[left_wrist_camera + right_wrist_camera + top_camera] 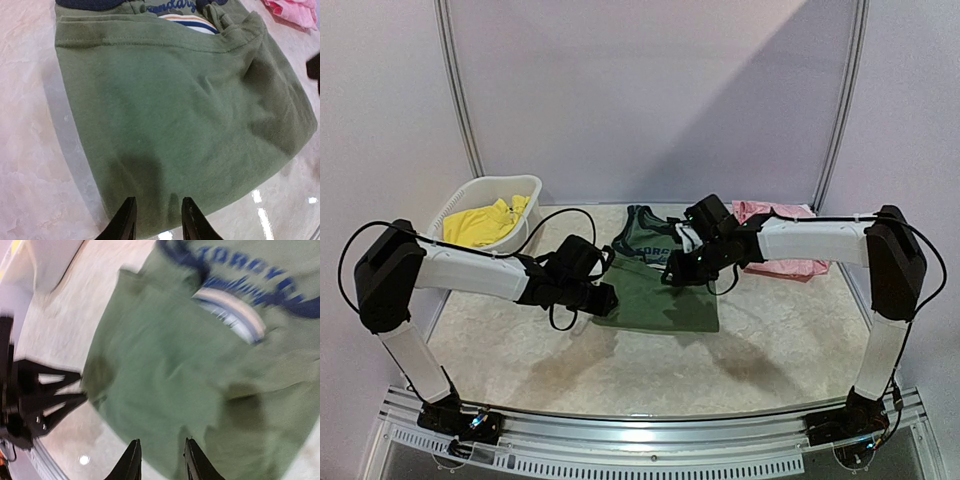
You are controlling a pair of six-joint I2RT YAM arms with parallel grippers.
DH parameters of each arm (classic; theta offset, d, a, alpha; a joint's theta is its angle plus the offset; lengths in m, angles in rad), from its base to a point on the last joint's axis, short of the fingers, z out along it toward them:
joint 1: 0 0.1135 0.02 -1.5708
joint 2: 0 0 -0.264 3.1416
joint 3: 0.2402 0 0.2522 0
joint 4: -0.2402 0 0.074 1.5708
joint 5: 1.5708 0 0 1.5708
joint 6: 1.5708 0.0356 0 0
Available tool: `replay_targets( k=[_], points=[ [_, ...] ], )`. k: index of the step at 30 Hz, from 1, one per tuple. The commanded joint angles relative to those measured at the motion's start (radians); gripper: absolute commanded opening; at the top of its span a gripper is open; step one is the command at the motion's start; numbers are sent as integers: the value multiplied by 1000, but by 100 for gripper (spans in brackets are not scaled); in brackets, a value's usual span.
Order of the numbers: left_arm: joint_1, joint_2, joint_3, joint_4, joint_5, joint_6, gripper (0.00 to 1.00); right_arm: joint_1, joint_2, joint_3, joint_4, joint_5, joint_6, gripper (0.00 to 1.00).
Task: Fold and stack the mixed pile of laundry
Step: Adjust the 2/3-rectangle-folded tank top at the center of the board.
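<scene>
The olive-green cotton tank top (665, 300) with a round blue-orange graphic is lying in the middle of the pale marbled table (620, 370), its lower half doubled over (print partly covered). We are holding the left gripper (158, 202) at its left edge and the right gripper (161, 441) above it. Both jaws are standing narrowly parted and gripping nothing.

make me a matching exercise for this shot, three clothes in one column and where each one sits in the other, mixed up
Things
1. olive-green tank top
2. yellow shorts
3. pink garment

Places
A. inside the white basket at the far left
B. far right part of the table
C. middle of the table, partly folded

Pairs: 1-C, 2-A, 3-B
</scene>
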Motion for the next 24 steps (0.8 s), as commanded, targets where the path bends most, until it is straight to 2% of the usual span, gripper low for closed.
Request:
replay_targets(
  k=[1, 9, 24],
  points=[
    [-1, 15, 17, -23, -21, 26, 31, 47, 5, -71, 44, -28, 24, 28],
    [0, 76, 28, -8, -17, 26, 31, 48, 39, -162, 55, -18, 48, 19],
    [-18, 76, -83, 50, -5, -31, 29, 49, -7, -342, 99, 12, 91, 18]
  ],
)
